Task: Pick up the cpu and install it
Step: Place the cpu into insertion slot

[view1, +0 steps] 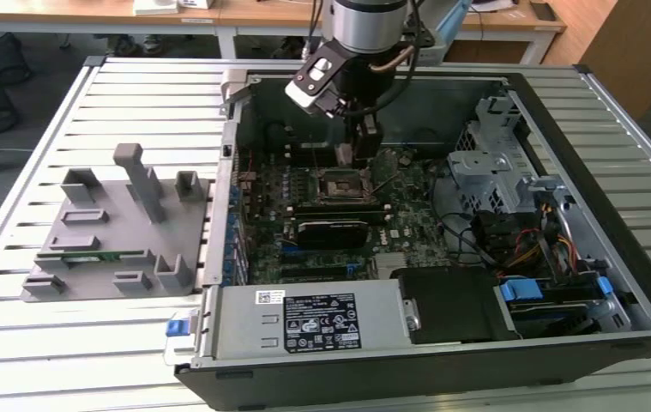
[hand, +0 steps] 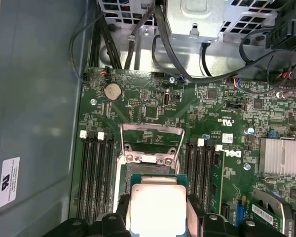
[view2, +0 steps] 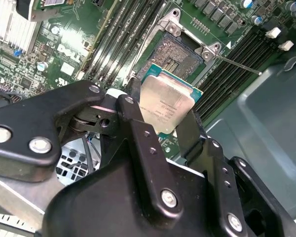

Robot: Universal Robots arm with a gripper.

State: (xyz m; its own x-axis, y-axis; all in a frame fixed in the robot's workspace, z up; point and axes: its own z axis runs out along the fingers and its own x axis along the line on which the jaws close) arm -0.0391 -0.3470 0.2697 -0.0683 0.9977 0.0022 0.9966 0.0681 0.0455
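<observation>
I see one open computer case [view1: 417,382] holding one motherboard [view1: 417,215], and its single socket [view1: 342,184] is uncovered. My gripper [view1: 354,156] pinches the one cpu [view2: 165,101] by two edges, just above that socket. At nine o'clock from the case, one gray tray [view1: 74,287] carries one green memory stick [view1: 94,255].

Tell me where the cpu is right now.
In both wrist views the cpu is gripped by the end effector, hanging close over the open socket on the motherboard, between the two banks of memory slots.
</observation>
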